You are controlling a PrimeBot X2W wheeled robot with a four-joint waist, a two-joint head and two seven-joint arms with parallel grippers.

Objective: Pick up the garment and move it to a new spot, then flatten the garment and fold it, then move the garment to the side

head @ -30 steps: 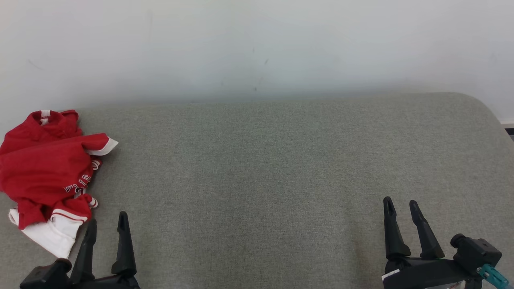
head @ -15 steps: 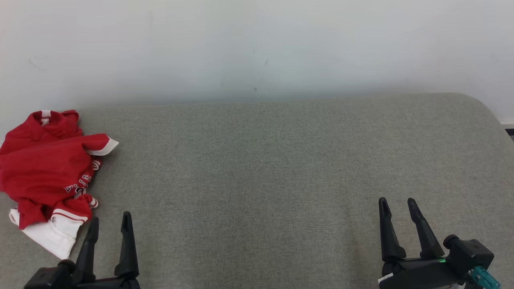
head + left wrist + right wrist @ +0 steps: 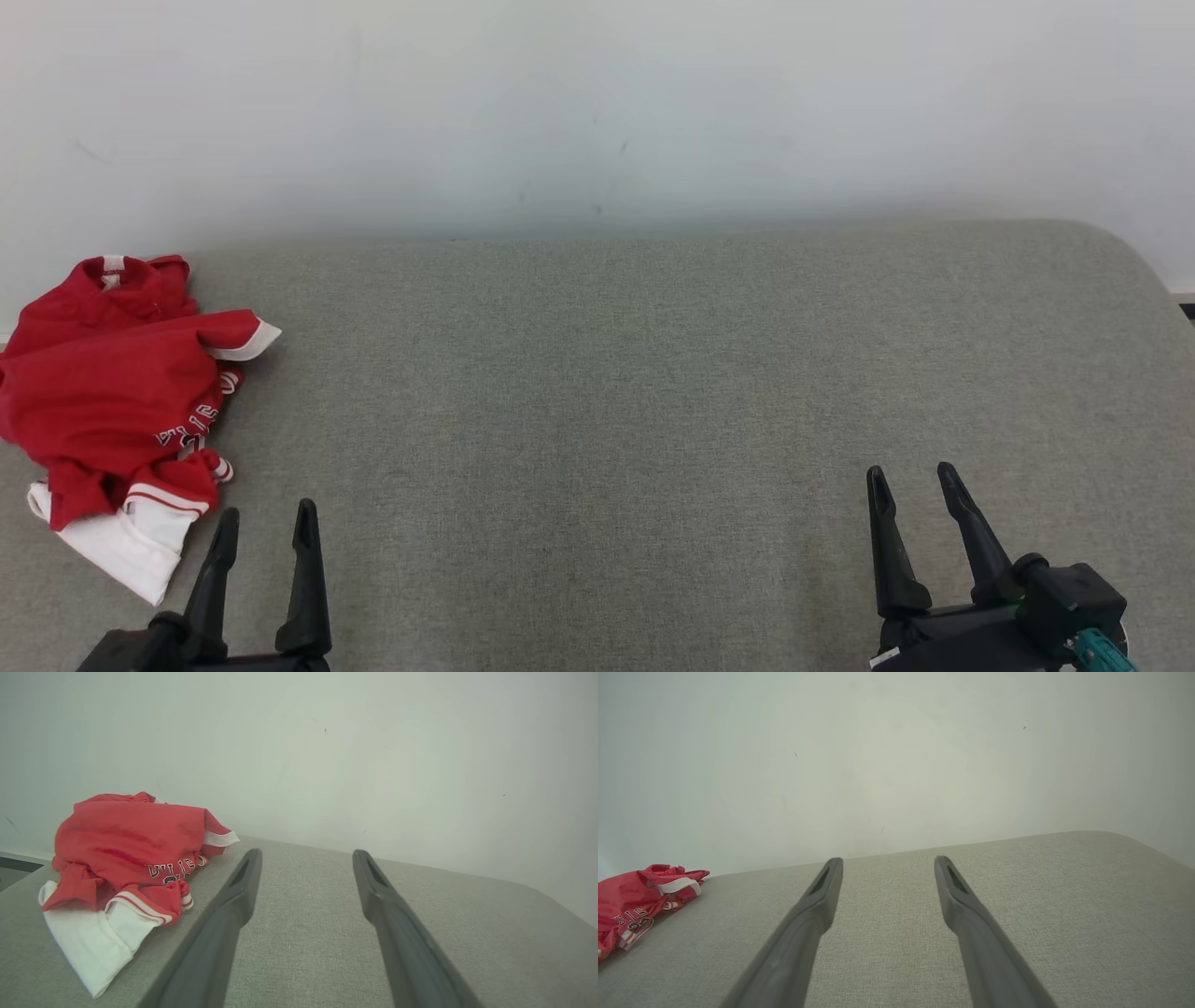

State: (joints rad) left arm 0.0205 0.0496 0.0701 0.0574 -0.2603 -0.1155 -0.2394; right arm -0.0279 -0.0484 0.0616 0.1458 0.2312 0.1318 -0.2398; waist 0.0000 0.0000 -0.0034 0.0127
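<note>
The garment point(image 3: 107, 392) is a crumpled red jersey with white trim and lettering, lying in a heap at the far left of the grey surface point(image 3: 607, 373). It also shows in the left wrist view, garment point(image 3: 126, 849), and at the left edge of the right wrist view, garment point(image 3: 630, 905). My left gripper point(image 3: 266, 523) stands open just right of the garment's white hem, touching nothing. My right gripper point(image 3: 910, 481) is open at the lower right, far from the cloth. Both grippers point(image 3: 306, 858) point(image 3: 887, 863) hold nothing between their fingers.
A pale wall point(image 3: 597, 112) rises straight behind the grey fabric-covered surface. The surface's right end curves off at a rounded corner point(image 3: 1120, 243). A dark strip of floor edge point(image 3: 1186, 308) shows at the far right.
Both grippers have sunk slightly lower in the head view, the right one also drifting a little left. The whole picture has shifted slightly, so the camera moved. The garment lies unchanged.
</note>
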